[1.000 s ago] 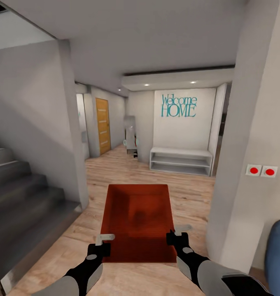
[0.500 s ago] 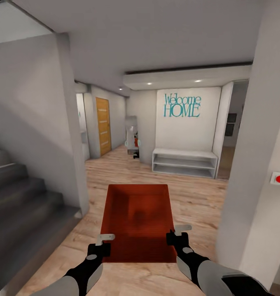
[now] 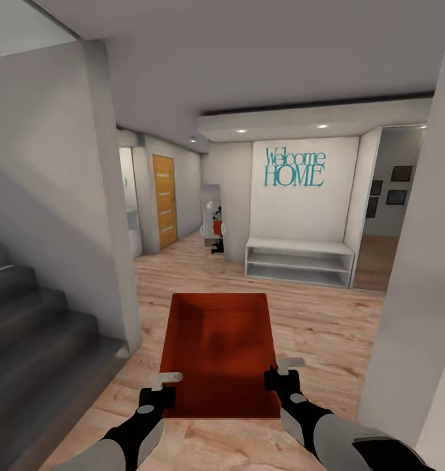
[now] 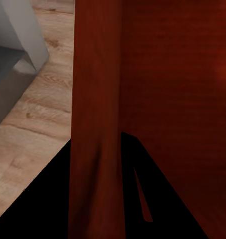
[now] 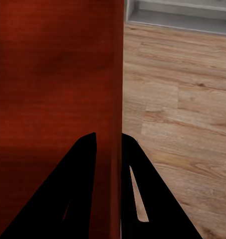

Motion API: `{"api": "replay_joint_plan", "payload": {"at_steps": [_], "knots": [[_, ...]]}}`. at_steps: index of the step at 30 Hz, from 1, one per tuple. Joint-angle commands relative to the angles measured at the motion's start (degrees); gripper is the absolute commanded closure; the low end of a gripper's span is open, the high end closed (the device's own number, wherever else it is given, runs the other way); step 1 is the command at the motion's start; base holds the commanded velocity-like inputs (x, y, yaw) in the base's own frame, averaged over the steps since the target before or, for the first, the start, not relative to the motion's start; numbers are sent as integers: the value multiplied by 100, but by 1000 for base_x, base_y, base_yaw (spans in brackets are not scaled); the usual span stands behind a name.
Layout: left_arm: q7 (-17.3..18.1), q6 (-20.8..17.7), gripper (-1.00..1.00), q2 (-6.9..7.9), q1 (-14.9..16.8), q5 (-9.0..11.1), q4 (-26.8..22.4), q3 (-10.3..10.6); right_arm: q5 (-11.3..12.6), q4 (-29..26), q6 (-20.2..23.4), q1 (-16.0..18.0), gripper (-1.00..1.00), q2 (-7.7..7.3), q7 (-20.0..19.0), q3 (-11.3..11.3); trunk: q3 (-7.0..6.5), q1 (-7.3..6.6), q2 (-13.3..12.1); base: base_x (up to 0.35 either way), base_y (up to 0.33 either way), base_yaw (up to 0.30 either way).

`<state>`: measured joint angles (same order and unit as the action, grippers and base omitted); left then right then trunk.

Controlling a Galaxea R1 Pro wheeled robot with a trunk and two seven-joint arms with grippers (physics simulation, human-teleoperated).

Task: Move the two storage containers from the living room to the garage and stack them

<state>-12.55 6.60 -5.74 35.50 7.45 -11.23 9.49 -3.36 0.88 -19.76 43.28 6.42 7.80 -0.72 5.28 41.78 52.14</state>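
Observation:
One red-orange open-top storage container point(image 3: 219, 347) hangs in front of me above light wood planks, and I look down into its bare inside. My left gripper point(image 3: 165, 386) is shut on the container's near left wall point(image 4: 95, 99), one finger inside and one outside. My right gripper point(image 3: 275, 374) is shut on the near right wall point(image 5: 113, 74) in the same way. In the wrist views the wall runs between the dark fingers of the left gripper point(image 4: 96, 144) and the right gripper point(image 5: 109, 137). I am in a wood-floored hallway.
A grey staircase point(image 3: 33, 333) and its white wall close off the left. A white pillar point(image 3: 422, 281) stands close on the right. Ahead are a white low shelf point(image 3: 300, 261) under teal "Welcome HOME" lettering, a mirror point(image 3: 213, 219), and a wooden door point(image 3: 163, 199) down the left corridor.
The whole view has shifted: the right wall with its red switches has slid out of view and an opening beside the shelf shows. The container and both grippers hold the same pose.

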Motion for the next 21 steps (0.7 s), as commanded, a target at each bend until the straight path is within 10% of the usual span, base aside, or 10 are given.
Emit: {"api": "replay_joint_plan", "payload": {"at_steps": [1, 21], "knots": [[-116, 34, 100, 47, 10, -42, -20, -142, 108, 26, -28, 5, 100, -41, 55, 143, 9, 4, 6, 321, 12, 0], [-116, 35, 100, 47, 10, -42, -20, -143, 108, 26, -28, 5, 100, -44, 55, 143, 18, 4, 6, 321, 1, -71]]}}
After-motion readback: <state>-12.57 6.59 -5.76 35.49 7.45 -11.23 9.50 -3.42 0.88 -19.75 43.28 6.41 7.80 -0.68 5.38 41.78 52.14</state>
